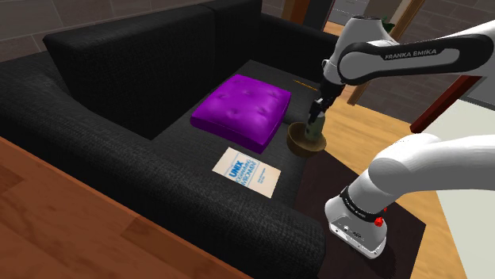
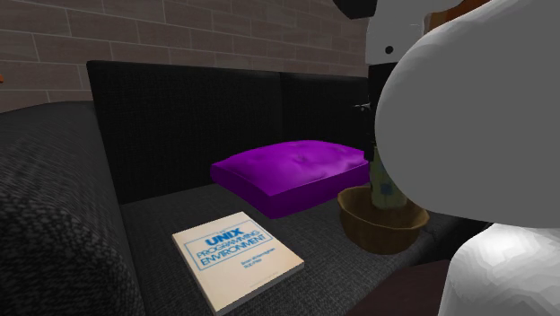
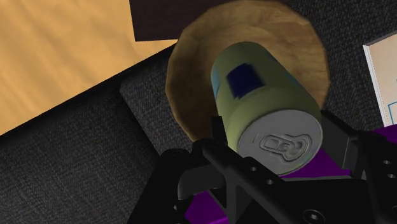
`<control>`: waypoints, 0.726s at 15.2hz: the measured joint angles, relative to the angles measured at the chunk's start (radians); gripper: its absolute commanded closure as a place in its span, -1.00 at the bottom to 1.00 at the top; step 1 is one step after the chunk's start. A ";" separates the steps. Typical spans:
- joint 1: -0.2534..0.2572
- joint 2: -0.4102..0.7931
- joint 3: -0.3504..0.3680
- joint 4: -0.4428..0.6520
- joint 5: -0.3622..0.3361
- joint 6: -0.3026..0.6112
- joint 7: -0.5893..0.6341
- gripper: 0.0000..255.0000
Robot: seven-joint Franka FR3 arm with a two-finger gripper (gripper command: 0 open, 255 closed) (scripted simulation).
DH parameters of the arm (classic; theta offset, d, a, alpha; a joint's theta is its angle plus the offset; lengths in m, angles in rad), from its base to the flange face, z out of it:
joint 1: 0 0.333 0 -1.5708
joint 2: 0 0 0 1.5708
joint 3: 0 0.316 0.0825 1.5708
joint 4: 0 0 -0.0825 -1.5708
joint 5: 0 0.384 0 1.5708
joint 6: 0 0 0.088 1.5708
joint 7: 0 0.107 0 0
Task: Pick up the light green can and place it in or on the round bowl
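Note:
The light green can (image 3: pixel 267 102), marked with a dark blue patch, sits clasped between my gripper's (image 3: pixel 277 130) two black fingers. Its silver lid faces the hand. Its far end points down into the round brown bowl (image 3: pixel 191 76). In the shoulder view the gripper (image 1: pixel 317 113) hangs straight over the bowl (image 1: pixel 304 143) with the can (image 1: pixel 315 127) under it. In the second exterior view the can (image 2: pixel 386 184) stands slightly tilted inside the bowl (image 2: pixel 377 229). Whether its base touches the bowl's floor I cannot tell.
The bowl rests on a black sofa's seat (image 1: pixel 182 150), beside a purple cushion (image 1: pixel 242 109). A white book (image 1: pixel 247 172) lies nearer the seat's front edge. Wooden floor (image 1: pixel 373 127) and a dark rug (image 1: pixel 397 230) lie beyond the sofa's edge. The arm's white body (image 2: pixel 485 135) covers the second exterior view's right.

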 measured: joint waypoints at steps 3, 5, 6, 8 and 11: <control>0.000 0.003 0.000 -0.004 -0.001 0.007 0.000 1.00; 0.000 0.003 0.000 -0.004 -0.001 0.007 0.000 1.00; 0.000 0.003 0.000 -0.004 -0.001 0.007 0.000 -1.00; 0.000 0.003 0.000 -0.004 -0.001 0.008 0.000 -1.00; 0.000 0.003 0.000 -0.004 -0.001 0.008 0.000 -1.00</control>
